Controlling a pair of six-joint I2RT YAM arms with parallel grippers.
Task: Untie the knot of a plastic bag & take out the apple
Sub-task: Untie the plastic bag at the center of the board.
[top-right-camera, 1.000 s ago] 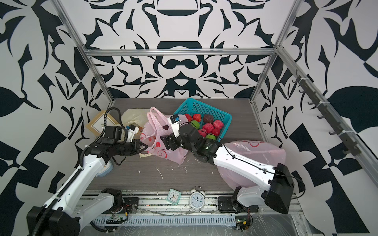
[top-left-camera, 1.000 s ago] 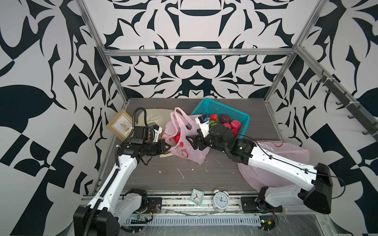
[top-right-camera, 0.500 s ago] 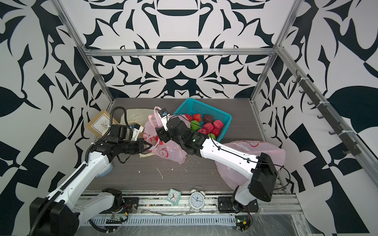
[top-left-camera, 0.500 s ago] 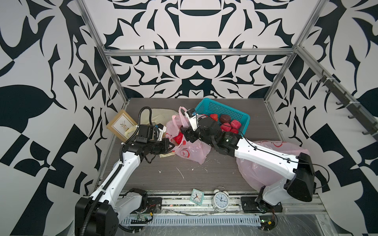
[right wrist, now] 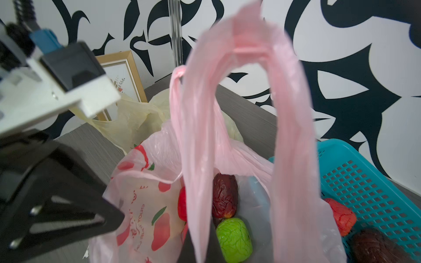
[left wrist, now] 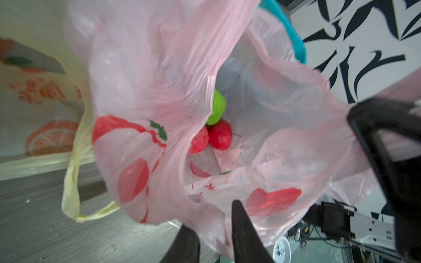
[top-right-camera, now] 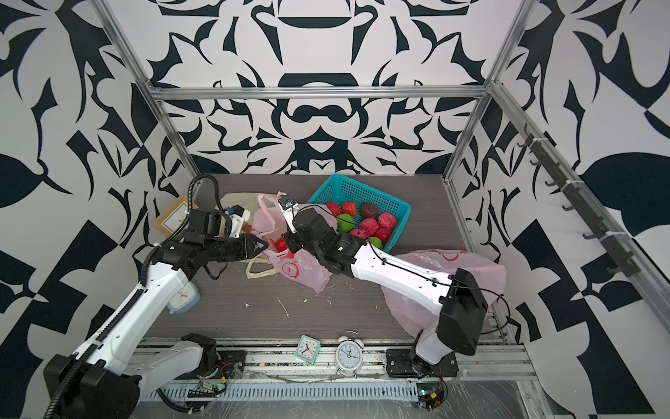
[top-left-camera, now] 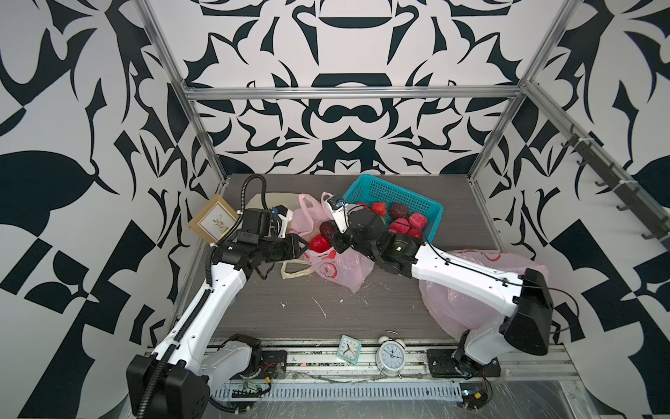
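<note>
A pink translucent plastic bag (top-left-camera: 331, 270) printed with red fruit lies near the middle of the grey wood-grain counter (top-left-camera: 326, 319), its knot undone and its mouth gaping. The red round apple (left wrist: 219, 136) sits deep inside the bag, touching a green crumpled fruit (left wrist: 216, 109). A dark maroon wrinkled fruit (right wrist: 224, 195) lies in there with them.

The left claw (top-left-camera: 305, 247) is at the bag's mouth on the side towards the left arm. Its fingers (left wrist: 245, 236) are narrowly parted, with the bag's thin rim between them and not visibly pinched. The right claw (right wrist: 201, 249) is at the opposite side of the mouth and is closed. One limb of the bag's handle loop (right wrist: 250, 45) runs down into its fingers, and it grips that strip.

A teal plastic mesh basket (top-left-camera: 380, 188) stands just behind the bag, holding more red and maroon fruit. A cream-yellow plastic bag (top-left-camera: 295, 271) lies beside the pink one, and a second pink bag (top-left-camera: 467, 312) lies under the right arm. A mint square clock (top-left-camera: 350, 349) and a white twin-bell alarm clock (top-left-camera: 389, 353) stand on the rail at the counter's front edge.
</note>
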